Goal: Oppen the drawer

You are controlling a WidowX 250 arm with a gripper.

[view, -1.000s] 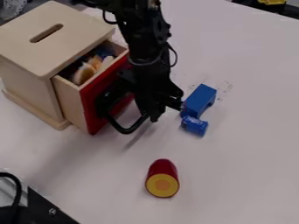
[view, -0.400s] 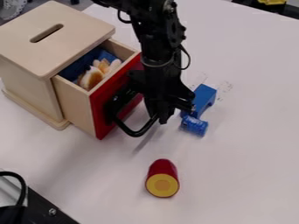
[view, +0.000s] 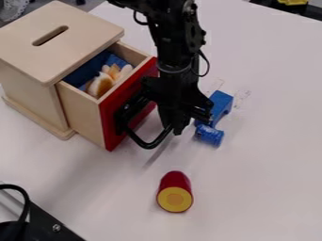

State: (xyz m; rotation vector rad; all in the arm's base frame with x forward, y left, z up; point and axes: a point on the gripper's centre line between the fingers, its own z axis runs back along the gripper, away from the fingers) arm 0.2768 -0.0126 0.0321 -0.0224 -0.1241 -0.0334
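The black gripper (view: pixel 175 126) hangs down in front of the drawer (view: pixel 84 111), at the outer part of its black loop handle (view: pixel 146 141). Whether its fingers grip the handle is hard to make out. The drawer, with a red front, stands partly out of the light wooden box (view: pixel 55 56). Inside lie a white and orange toy (view: pixel 100 84) and something blue (view: pixel 88 71).
Right of the gripper a blue block (view: pixel 220 104) and a small blue cylinder (view: pixel 209 135) lie close together. Nearer the camera is a red piece with a yellow end (view: pixel 175 192). Black and metal hardware (view: pixel 44 221) occupies the lower left corner.
The drawer has slid farther out of the box, toward the lower right, and the gripper has shifted right with the handle. More of the drawer's contents shows.
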